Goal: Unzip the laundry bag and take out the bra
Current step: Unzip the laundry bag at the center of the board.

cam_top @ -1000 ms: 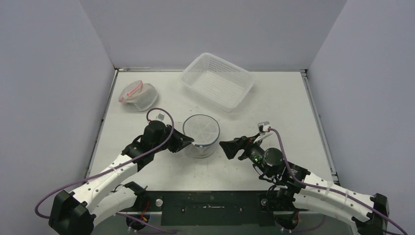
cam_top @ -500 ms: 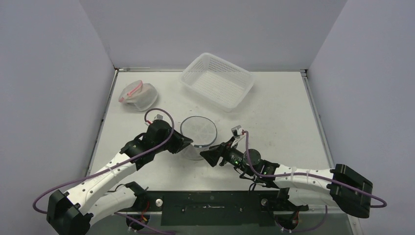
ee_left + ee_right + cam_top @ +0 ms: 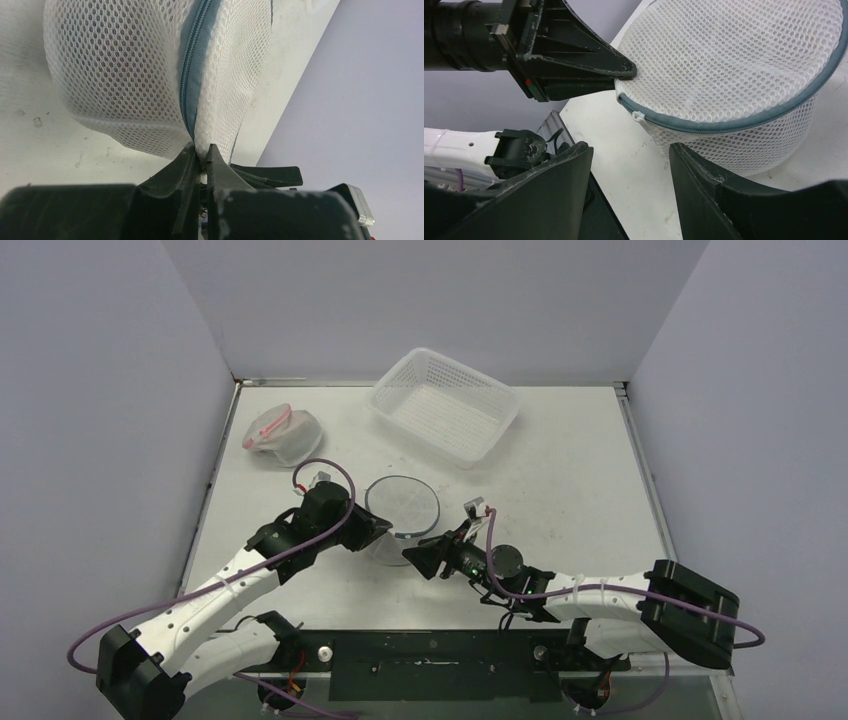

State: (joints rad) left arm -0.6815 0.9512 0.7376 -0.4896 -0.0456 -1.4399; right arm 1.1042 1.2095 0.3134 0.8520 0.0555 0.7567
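The laundry bag (image 3: 402,508) is a round white mesh drum with a grey-blue zipper, standing mid-table. My left gripper (image 3: 381,531) is shut on the mesh beside the zipper at the bag's near left side; the left wrist view shows the pinch (image 3: 201,149) and the zipper (image 3: 192,65) running up from it. My right gripper (image 3: 413,559) is open and empty, just short of the bag's near side. In the right wrist view (image 3: 630,150) the white zipper pull (image 3: 638,116) hangs ahead of the jaws, with the left gripper's fingers (image 3: 589,60) above it. The bra is not discernible inside the bag.
A white plastic basket (image 3: 445,405) stands at the back centre. A white and pink fabric bundle (image 3: 283,434) lies at the back left. The table's left edge rail (image 3: 205,510) runs beside the left arm.
My right arm has swung left and come up to the bag's near side, jaws open. My left gripper has stayed shut on the bag, which shifted slightly left.
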